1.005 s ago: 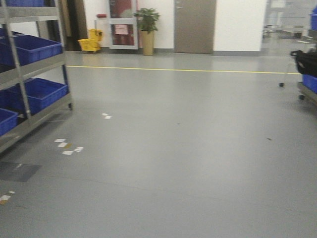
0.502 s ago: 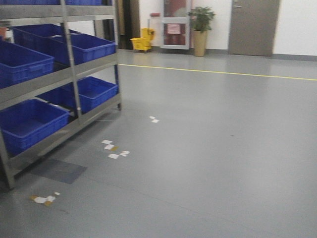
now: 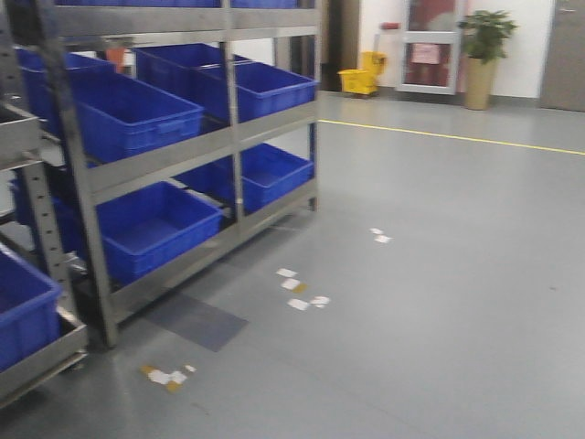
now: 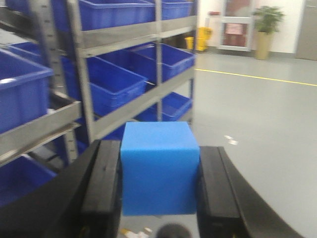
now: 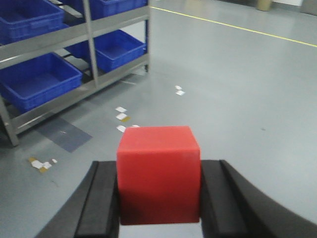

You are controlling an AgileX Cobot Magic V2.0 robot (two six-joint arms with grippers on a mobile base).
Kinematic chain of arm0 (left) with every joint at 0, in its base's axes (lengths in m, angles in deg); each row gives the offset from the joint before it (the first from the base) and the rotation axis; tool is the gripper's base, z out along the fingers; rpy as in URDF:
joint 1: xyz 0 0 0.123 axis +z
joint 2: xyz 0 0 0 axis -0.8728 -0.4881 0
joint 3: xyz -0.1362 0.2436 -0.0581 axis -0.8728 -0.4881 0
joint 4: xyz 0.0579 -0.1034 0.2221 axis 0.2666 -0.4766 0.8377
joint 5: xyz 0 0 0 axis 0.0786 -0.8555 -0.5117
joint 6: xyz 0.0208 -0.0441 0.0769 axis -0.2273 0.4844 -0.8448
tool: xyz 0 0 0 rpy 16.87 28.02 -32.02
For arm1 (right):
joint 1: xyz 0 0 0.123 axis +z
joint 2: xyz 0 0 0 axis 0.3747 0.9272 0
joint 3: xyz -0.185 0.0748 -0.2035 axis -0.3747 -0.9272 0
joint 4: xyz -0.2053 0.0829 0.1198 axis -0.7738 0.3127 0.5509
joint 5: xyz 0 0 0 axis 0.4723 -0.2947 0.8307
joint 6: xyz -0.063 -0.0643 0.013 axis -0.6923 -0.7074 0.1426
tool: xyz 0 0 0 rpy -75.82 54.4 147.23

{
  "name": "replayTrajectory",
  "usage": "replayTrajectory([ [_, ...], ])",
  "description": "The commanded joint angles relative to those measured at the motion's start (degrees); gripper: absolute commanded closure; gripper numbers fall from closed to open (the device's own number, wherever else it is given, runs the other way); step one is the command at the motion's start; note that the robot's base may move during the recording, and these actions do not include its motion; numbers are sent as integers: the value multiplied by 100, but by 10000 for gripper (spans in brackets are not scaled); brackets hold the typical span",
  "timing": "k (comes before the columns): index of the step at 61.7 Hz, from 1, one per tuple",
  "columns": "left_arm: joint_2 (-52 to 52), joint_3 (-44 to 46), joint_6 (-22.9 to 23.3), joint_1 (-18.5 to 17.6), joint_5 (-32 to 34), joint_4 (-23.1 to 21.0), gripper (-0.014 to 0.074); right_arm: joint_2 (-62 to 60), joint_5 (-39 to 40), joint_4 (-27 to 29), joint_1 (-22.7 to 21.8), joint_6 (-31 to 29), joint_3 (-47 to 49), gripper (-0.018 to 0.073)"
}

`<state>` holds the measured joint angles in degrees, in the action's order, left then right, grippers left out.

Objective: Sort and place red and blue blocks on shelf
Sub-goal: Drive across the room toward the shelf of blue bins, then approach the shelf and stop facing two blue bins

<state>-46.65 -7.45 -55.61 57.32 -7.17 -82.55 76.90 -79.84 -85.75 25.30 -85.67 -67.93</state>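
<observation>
In the left wrist view a blue block point(image 4: 158, 168) sits clamped between the black fingers of my left gripper point(image 4: 158, 191), which is shut on it. In the right wrist view my right gripper point(image 5: 159, 198) is shut on a red block point(image 5: 158, 173), held above the grey floor. The shelf point(image 3: 187, 155), a steel rack with big blue bins, stands at the left of the front view, and also shows as the shelf point(image 4: 124, 106) ahead of the left gripper and the shelf point(image 5: 74, 89) at upper left. Neither gripper appears in the front view.
Blue bins point(image 3: 137, 110) fill the rack levels. A second rack point(image 3: 27, 302) stands at the near left. White and tan tape scraps point(image 3: 297, 288) and a dark patch point(image 3: 196, 322) mark the floor. A yellow mop bucket point(image 3: 361, 78), a potted plant point(image 3: 483, 55) and a yellow floor line point(image 3: 457, 137) lie beyond.
The front view has swung left across the room: the rack has shifted from the left edge well into the frame and looks nearer, and the door and plant have slid to the right.
</observation>
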Motion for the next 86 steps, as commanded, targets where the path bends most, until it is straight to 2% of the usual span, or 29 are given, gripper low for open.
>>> replayTrajectory([
  [1,-22,168,27,11,539,-33,473,18,503,-6,-38,-51,161,228],
  [86,-22,168,27,11,539,-33,473,18,492,-6,-38,-51,161,228],
])
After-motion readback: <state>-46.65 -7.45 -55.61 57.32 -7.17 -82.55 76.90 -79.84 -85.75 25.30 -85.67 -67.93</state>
